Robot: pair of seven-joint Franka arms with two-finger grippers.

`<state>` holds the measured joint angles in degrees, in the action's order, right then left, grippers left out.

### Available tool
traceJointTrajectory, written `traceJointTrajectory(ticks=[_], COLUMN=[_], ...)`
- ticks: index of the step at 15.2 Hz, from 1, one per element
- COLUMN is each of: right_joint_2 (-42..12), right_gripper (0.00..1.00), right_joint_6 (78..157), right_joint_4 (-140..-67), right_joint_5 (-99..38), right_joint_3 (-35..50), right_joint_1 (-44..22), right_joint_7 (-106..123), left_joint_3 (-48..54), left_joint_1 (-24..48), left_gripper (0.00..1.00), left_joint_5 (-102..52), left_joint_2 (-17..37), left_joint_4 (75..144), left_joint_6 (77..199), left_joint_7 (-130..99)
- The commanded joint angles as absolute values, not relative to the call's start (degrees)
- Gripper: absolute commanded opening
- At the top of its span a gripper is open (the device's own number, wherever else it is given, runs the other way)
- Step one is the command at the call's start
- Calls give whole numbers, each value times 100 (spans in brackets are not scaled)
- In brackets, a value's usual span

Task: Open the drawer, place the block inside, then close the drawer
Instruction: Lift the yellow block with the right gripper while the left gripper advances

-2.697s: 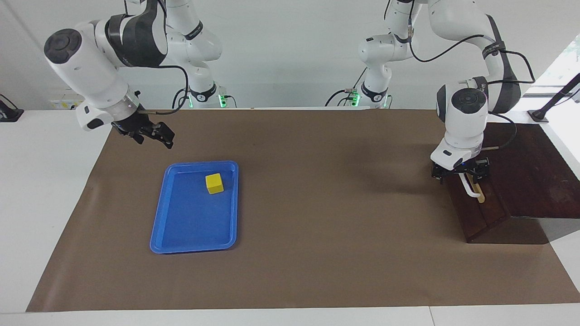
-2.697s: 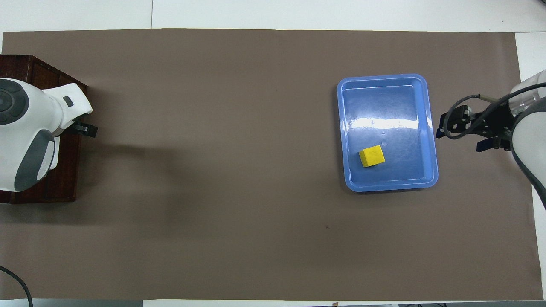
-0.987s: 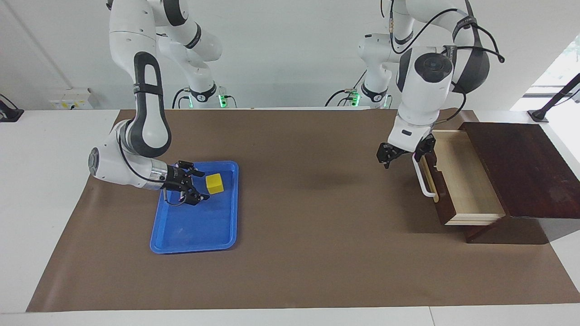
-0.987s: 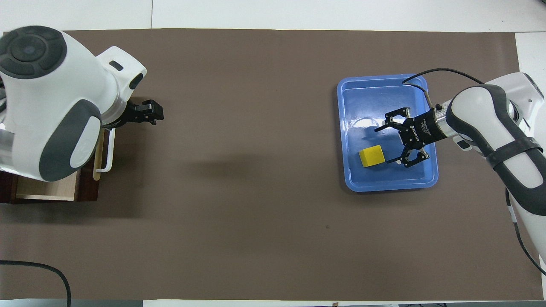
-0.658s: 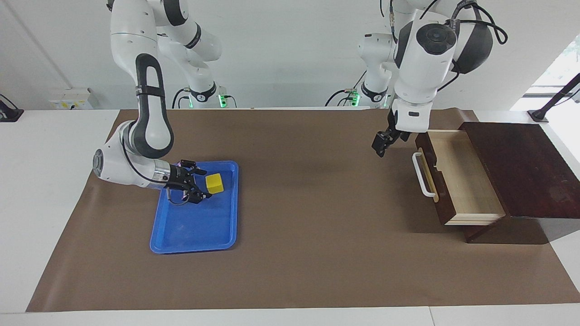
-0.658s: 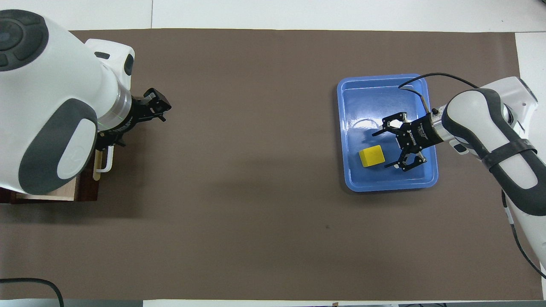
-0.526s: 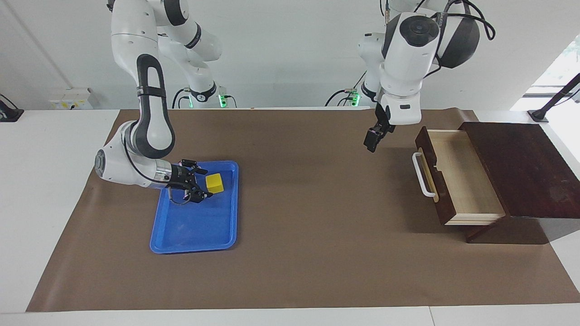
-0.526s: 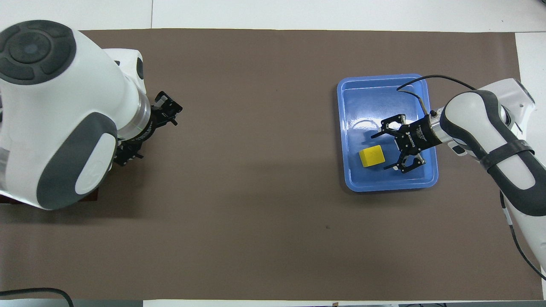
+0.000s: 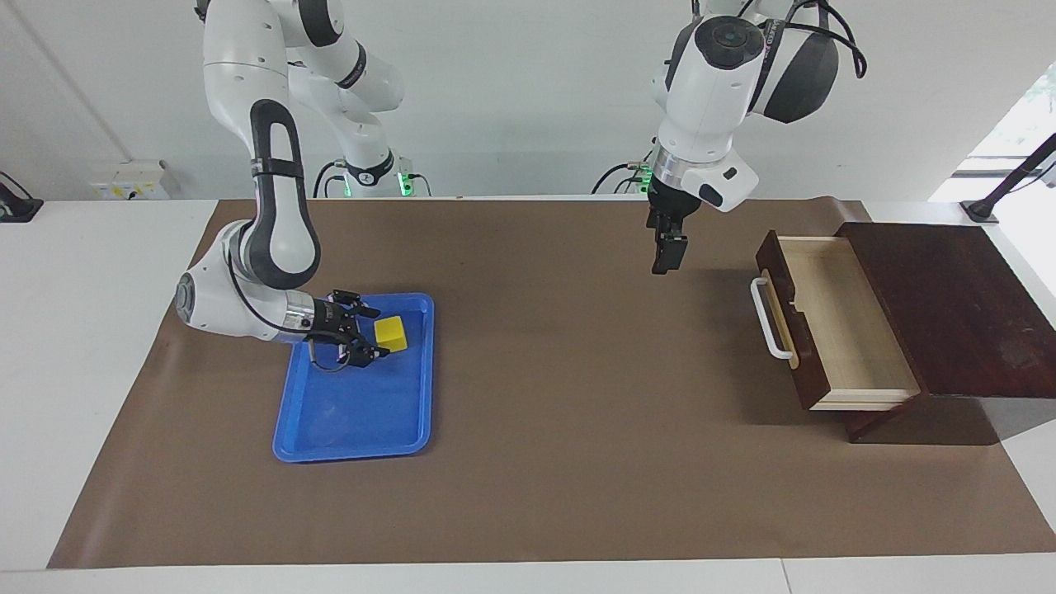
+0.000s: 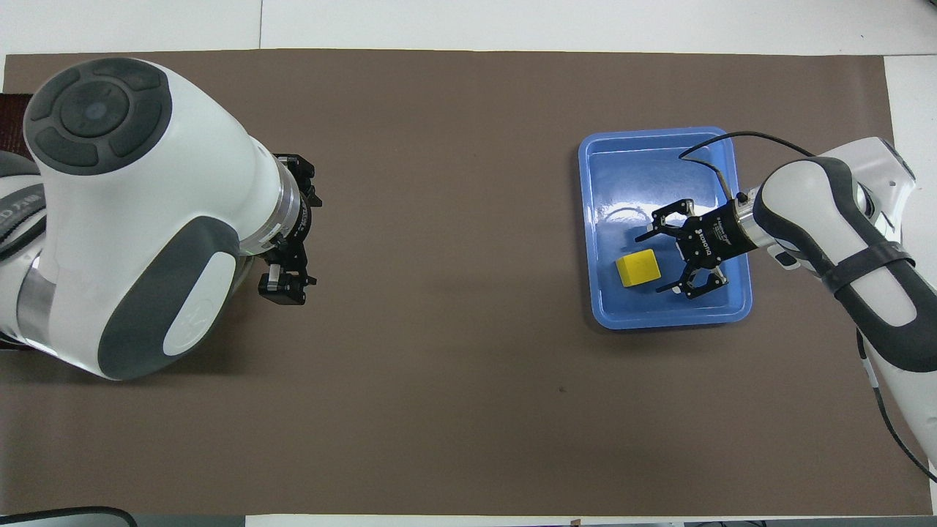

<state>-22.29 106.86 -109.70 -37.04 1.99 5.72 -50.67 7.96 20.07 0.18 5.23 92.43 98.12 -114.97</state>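
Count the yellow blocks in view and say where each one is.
1. The block lies in the blue tray, at the end nearer the robots, just ahead of the right end effector. None shows in the open drawer.

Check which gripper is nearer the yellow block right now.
Right. The right gripper is low in the blue tray, right beside the block, fingers open. The left gripper hangs raised over bare mat, between the tray and the open drawer.
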Motion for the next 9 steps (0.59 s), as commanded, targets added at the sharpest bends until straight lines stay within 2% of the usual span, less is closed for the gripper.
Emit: traceJointTrajectory(ticks=[1,9], right_joint_2=[-2083,-2074], right_gripper=[0,0], right_joint_6=[10811,10679], right_joint_4=[-11153,-10794], right_joint_5=[-3823,-3771], right_joint_3=[228,228], right_joint_1=[606,571], right_joint_7=[-4860,-5044], left_joint_3=[738,729], left_joint_1=[2065,2136], left_gripper=[100,100], left_joint_5=[-97,-79], left_joint_2=[632,712], left_joint_4=[9466,9624], left_joint_6=[10169,10309], left_joint_7=[-11856,-11892])
